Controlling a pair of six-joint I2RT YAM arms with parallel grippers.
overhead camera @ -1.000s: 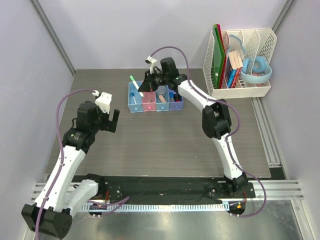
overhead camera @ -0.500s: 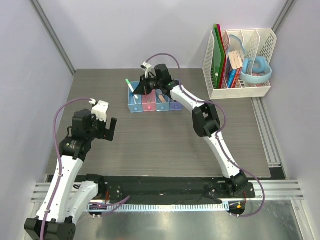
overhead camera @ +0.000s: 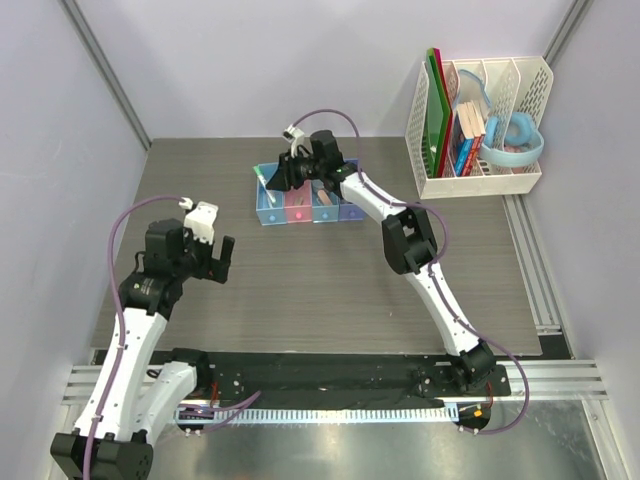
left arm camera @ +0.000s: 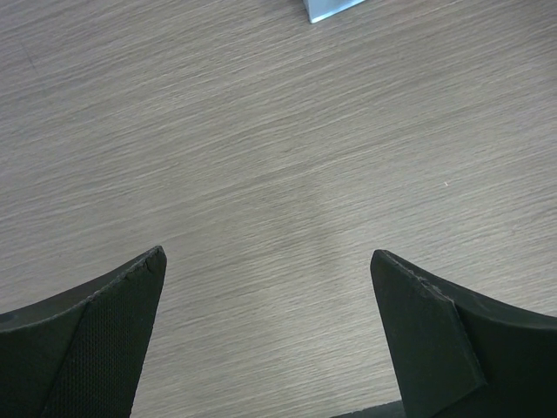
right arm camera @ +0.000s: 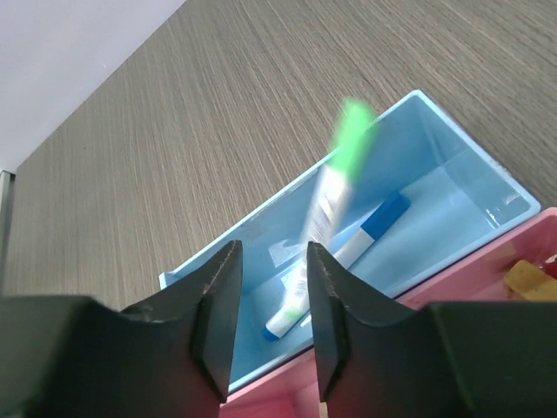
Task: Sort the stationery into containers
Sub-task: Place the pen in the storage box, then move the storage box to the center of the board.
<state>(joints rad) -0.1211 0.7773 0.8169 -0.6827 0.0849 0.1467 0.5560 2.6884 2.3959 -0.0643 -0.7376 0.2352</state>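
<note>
**Green-capped pen tips down into the left-end bin**

Since half a second ago the green-capped pen [overhead camera: 263,174] has dropped lower and leans more steeply over the light-blue bin [overhead camera: 268,212] at the left end of the row. The right gripper [overhead camera: 275,178] has hardly shifted from its place above that end. A second ago it hung further right, over the middle bins. The left arm has barely changed.

In the right wrist view the green-capped pen [right arm camera: 329,196] crosses the centre of the frame, blurred, with its cap toward the top and its lower end inside the light-blue bin [right arm camera: 470,144]. It shows in the gap of the right gripper [right arm camera: 271,252], whose fingers stand apart, wider than the pen and not clamped on it. A blue-capped pen [right arm camera: 370,228] lies on the floor of the same bin. At the lower right edge is the pink bin [right arm camera: 487,261], with a tan piece [right arm camera: 526,277] inside.

From above, the row of four joined bins [overhead camera: 311,215] sits at the upper centre of the tabletop [overhead camera: 330,290]. Left to right they are light blue, pink, light blue and violet-blue. A white file rack [overhead camera: 530,100] stands at the upper right.

The left gripper [overhead camera: 222,258] hovers at the left of the frame, well apart from the bins. Its wrist view shows its fingers [left arm camera: 78,348] spread wide over wood-grain tabletop, with a corner of the light-blue bin [left arm camera: 331,9] at the top edge.
</note>
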